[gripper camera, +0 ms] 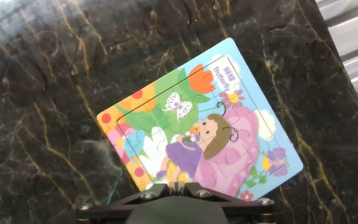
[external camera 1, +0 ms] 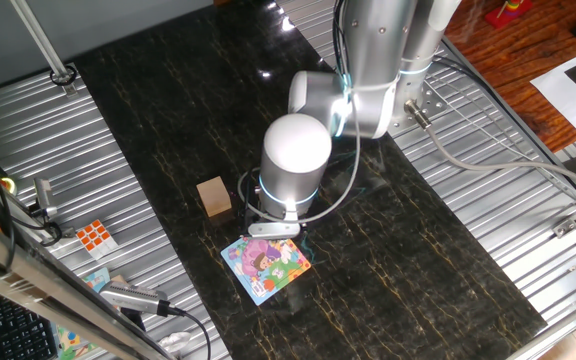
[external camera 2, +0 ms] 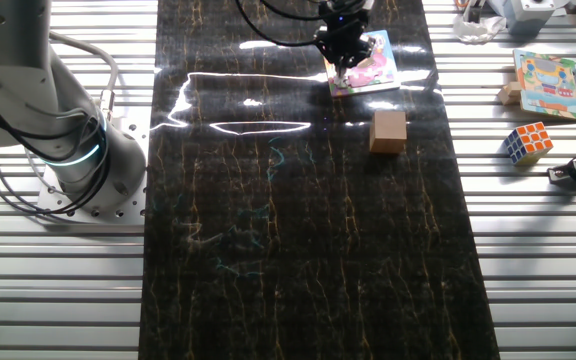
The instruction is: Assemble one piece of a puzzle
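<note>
The puzzle [gripper camera: 210,124], a small square cartoon picture with a blue border, lies flat on the dark table; it also shows as the puzzle [external camera 1: 266,265] and the puzzle [external camera 2: 363,62] in the fixed views. My gripper [gripper camera: 175,188] hangs low over its near edge, jaws drawn almost together. A thin pale sliver, apparently the piece [gripper camera: 176,184] held edge-on, sits between the fingertips. The gripper [external camera 1: 286,240] is mostly hidden under the wrist in one fixed view. In the other, the gripper [external camera 2: 343,66] points down at the puzzle's left side.
A tan wooden cube [external camera 1: 213,196] stands a short way from the puzzle, seen too as the cube [external camera 2: 388,131]. A Rubik's cube [external camera 2: 527,142] and a second picture board [external camera 2: 546,85] lie on the metal slats beside the table. Cables trail from the arm.
</note>
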You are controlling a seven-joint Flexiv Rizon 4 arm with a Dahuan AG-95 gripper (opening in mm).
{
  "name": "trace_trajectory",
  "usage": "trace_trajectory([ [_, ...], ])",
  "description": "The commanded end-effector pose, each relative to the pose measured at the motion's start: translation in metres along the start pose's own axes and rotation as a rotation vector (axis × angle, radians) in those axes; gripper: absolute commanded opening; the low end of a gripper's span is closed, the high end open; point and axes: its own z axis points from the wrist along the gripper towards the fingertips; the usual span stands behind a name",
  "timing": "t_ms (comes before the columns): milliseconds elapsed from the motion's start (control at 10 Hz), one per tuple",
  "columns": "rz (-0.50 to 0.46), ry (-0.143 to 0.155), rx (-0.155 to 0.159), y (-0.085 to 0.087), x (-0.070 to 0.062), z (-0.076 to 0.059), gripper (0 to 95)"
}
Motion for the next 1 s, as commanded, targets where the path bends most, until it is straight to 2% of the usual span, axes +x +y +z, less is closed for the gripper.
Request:
trace_trajectory([
  [100,0.003,0.000,0.003,0.0003,0.0017,-0.0003,0.0],
  [500,0.012,-0.011,0.004,-0.0017,0.0004,0.0004,0.0],
  [1000,0.014,-0.005,0.007,-0.0041,-0.0025,0.0019,0.0],
])
